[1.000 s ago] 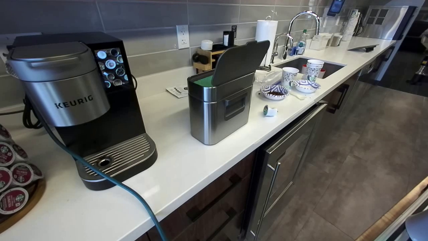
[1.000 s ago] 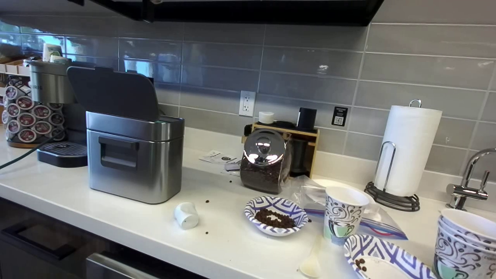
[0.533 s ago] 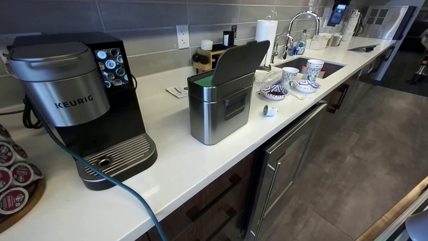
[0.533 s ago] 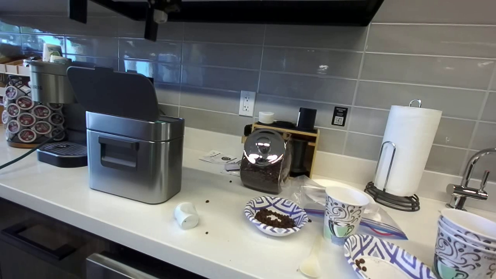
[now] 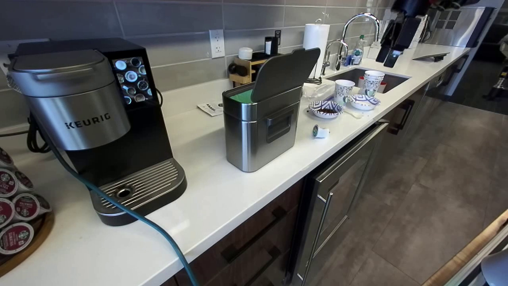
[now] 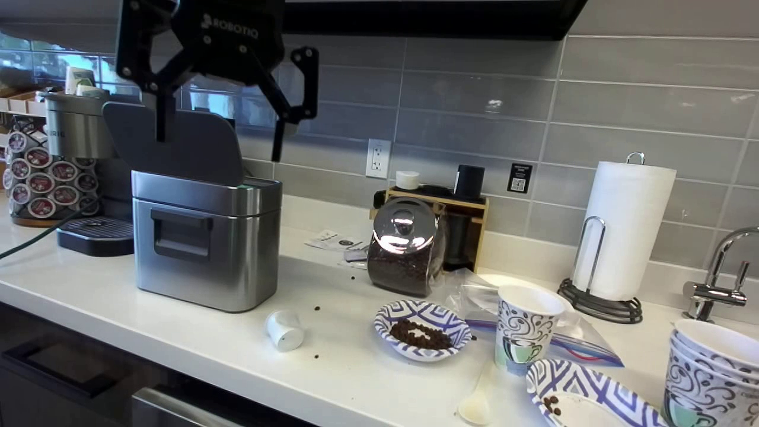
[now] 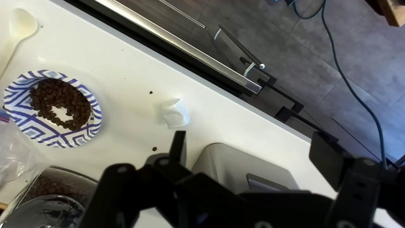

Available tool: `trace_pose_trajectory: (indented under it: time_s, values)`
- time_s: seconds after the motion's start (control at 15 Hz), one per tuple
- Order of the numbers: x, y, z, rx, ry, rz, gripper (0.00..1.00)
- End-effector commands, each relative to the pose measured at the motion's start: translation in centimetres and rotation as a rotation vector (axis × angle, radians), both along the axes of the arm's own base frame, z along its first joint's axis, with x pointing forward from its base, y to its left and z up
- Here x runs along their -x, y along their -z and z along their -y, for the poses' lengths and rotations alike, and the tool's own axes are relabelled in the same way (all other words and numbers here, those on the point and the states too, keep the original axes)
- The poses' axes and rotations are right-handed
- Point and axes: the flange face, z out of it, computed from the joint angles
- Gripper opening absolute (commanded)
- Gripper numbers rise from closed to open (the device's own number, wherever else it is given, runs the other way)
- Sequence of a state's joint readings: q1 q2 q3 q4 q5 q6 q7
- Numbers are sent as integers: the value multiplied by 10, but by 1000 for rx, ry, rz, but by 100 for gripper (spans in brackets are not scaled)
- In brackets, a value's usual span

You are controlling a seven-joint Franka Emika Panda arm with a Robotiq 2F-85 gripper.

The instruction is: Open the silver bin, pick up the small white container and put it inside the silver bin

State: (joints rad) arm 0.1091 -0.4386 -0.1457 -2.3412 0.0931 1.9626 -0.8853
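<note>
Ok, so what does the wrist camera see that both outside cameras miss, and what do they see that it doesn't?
Only the wrist view shows a stretch of thin blue-green cable seen against the grey floor. Only the exterior views show the black-and-silver coffee machine and the white paper-towel roll. All three share the boxy brushed-steel bin, the small white container, the blue-and-white patterned bowl of small dark-brown pieces and the black fingers.
</note>
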Motion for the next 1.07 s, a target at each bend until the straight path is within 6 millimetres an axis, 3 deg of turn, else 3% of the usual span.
trace_pose_trajectory:
  time_s: [0.0,0.07,0.2,0.47,0.87,1.0]
  values:
    - [0,46,-2,-16,-22,-22,100]
    - [-1,25,-2,-1,-13,-9,100]
    - [-1,43,-2,0,-14,-32,100]
    - [-2,45,-3,0,-14,-36,100]
    - [-21,81,1,28,-109,98,100]
    - [-27,102,2,31,-140,106,100]
